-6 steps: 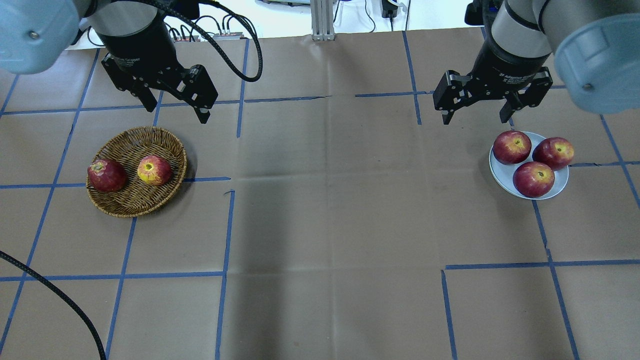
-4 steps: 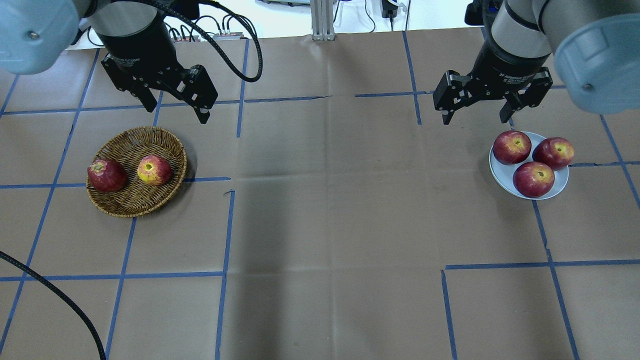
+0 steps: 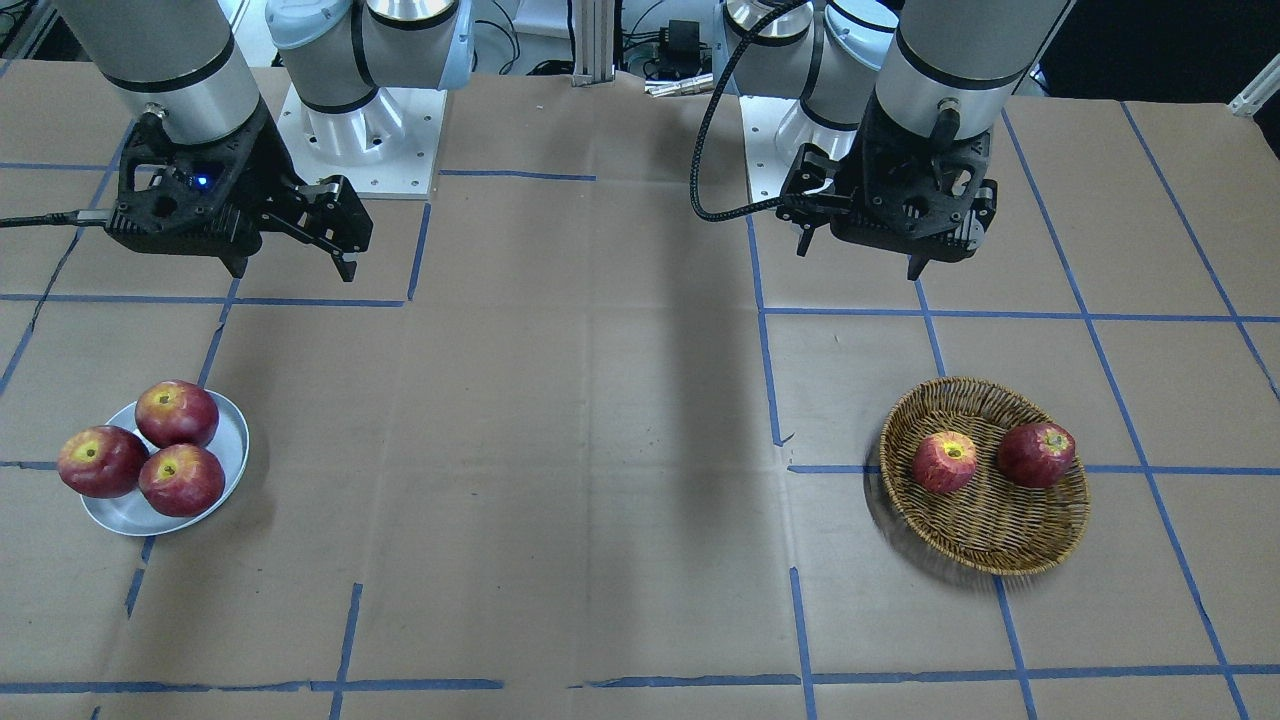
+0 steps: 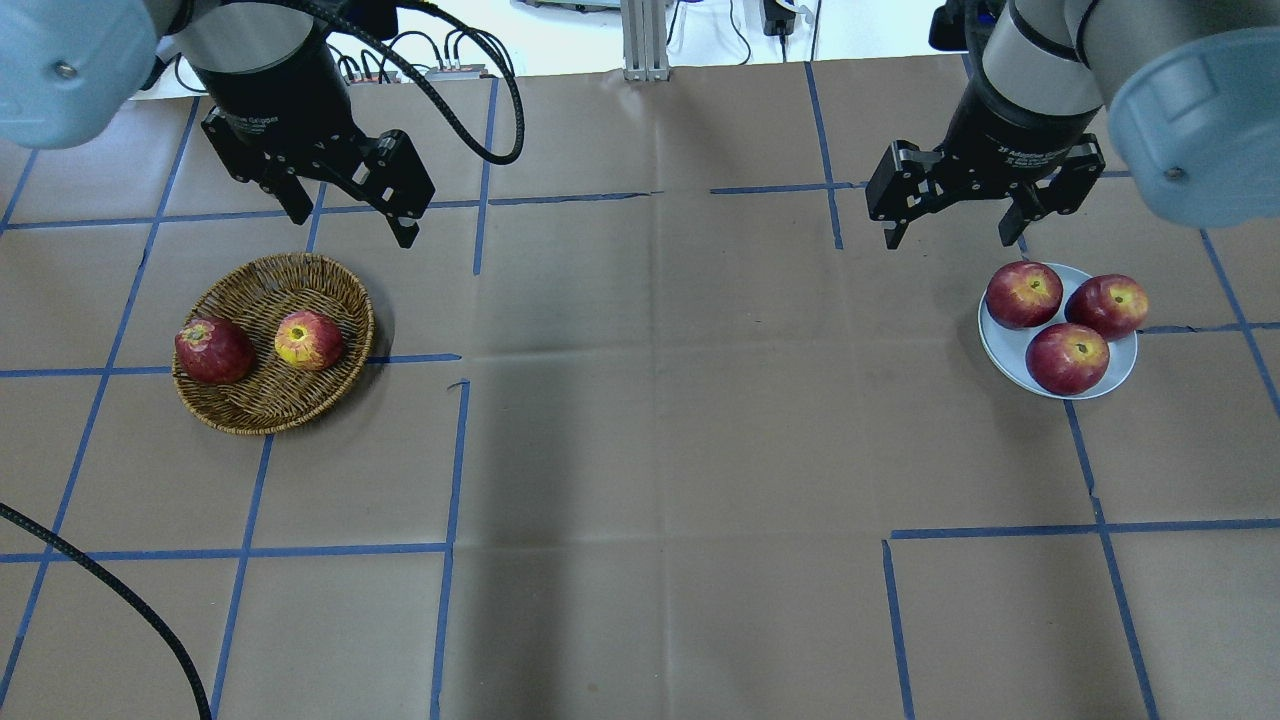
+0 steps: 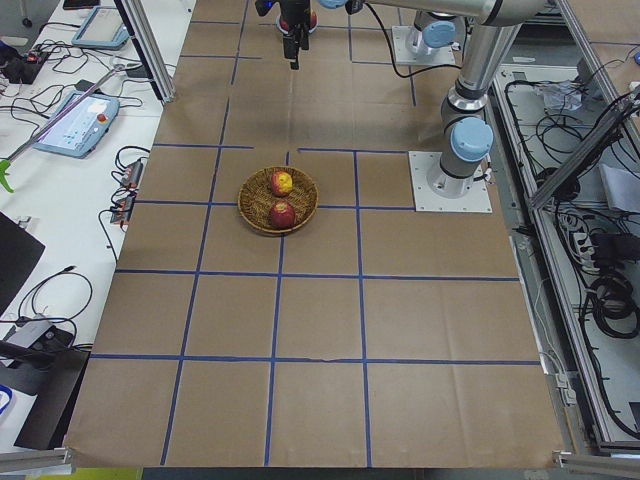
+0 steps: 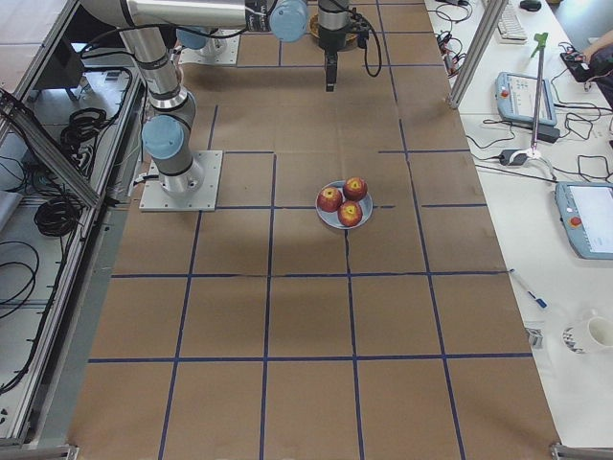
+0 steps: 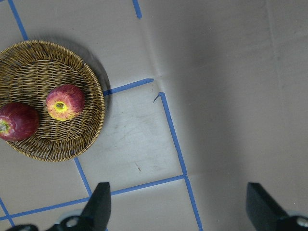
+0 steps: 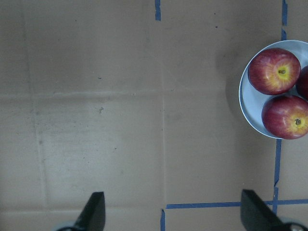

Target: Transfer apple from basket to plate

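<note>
Apple [image 4: 308,340] in basket [image 4: 262,285], left fingers [image 4: 404,228] — seemingly — apart

Brown paper [image 4: 640,420] covers the whole table, creased along its folds and divided into large squares by blue tape lines [image 4: 1000,531]. A soft band of shadow [image 4: 560,450] runs down its middle. An aluminium post [image 4: 645,40] stands at the far edge. A white bench flanks one long side, carrying control pendants [image 5: 75,122], loose cables [image 5: 128,170] and a white mug [image 6: 594,333]
</note>
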`<state>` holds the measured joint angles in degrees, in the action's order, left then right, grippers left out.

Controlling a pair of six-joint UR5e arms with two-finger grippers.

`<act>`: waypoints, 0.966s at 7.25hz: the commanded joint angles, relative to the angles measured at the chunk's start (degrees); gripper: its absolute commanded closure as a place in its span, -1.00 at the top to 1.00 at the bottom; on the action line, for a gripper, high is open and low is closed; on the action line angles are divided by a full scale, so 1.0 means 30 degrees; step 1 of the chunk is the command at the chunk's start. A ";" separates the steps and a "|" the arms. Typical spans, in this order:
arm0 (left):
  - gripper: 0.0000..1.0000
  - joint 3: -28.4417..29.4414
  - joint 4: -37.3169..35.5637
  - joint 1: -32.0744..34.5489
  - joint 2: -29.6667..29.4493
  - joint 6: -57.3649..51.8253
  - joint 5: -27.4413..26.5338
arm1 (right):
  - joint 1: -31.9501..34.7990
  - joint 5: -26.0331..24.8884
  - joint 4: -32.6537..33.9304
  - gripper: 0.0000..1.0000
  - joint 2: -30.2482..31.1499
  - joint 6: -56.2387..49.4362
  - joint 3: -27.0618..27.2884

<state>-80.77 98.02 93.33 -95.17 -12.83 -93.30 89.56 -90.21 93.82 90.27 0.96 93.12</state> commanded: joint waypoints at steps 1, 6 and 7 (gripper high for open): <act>0.98 0.0118 -0.0006 0.0005 -0.0005 -0.0145 -0.0071 | 0.0000 -0.0017 -0.0012 1.00 -0.0001 0.0001 0.0013; 0.98 0.0267 -0.1258 0.0005 -0.0440 0.0115 -0.0013 | 0.0000 -0.0017 -0.0012 1.00 -0.0001 0.0001 0.0014; 0.98 0.0061 -0.1440 0.0005 -0.0211 0.0292 -0.0070 | 0.0000 0.0041 0.0017 1.00 -0.0001 0.0001 0.0014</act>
<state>-80.06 94.98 93.34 -96.04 -12.60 -93.49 89.56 -90.20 93.80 90.27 0.97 93.16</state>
